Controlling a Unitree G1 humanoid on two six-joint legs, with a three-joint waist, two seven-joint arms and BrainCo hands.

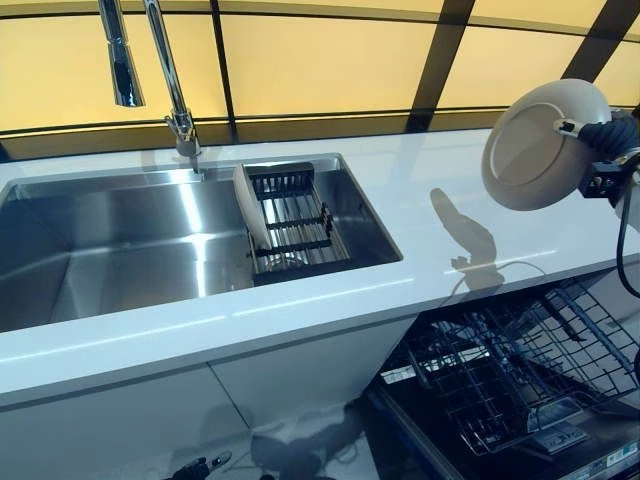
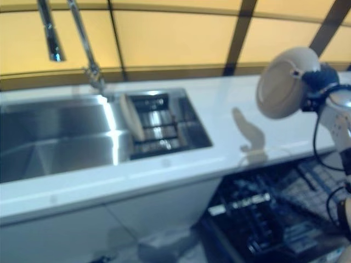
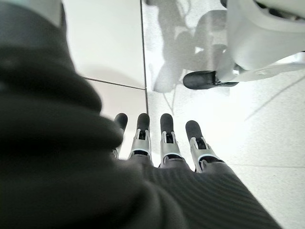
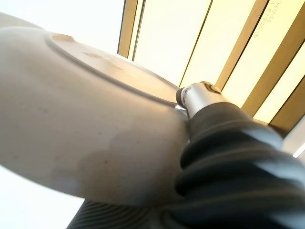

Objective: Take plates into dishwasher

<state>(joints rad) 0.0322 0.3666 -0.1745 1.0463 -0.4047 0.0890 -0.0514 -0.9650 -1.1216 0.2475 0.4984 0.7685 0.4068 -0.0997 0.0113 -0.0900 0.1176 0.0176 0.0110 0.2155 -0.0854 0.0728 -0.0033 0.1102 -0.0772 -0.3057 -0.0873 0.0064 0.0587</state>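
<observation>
The robot's right hand (image 1: 608, 140) holds a round cream ceramic plate (image 1: 535, 145) on edge in the air, thumb pinching its rim. Below that hand the open dishwasher's dark wire rack (image 1: 510, 370) stands pulled out. Well off to the hand's left, a second cream plate (image 1: 250, 205) leans upright in the steel sink (image 1: 120, 240). The left hand (image 3: 162, 138) hangs low over the floor, fingers straight.

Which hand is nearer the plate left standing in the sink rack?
Right. The right hand holds another plate above the counter, right of the plate in the rack; the left hand hangs down by the floor.
</observation>
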